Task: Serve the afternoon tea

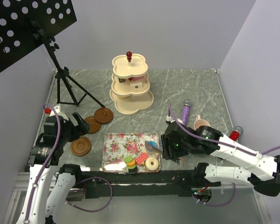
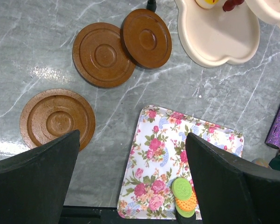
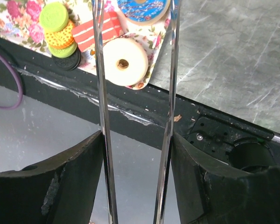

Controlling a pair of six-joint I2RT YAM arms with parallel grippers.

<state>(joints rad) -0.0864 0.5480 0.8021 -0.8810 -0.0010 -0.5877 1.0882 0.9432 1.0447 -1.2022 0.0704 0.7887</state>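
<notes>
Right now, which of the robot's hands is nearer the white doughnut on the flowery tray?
Right. The right hand, gripping metal tongs, hangs just beside the white doughnut at the right near corner of the tray; the left hand is beyond the tray's left side, by the brown saucers.

Stacked macarons near white doughnut; brown saucers flat

Pink-rose print on white tray. The saucers were brown, the stand cream. Green macarons sat over orange. The doughnut was cream, tongs silvery, table grey-veined marble.
</notes>
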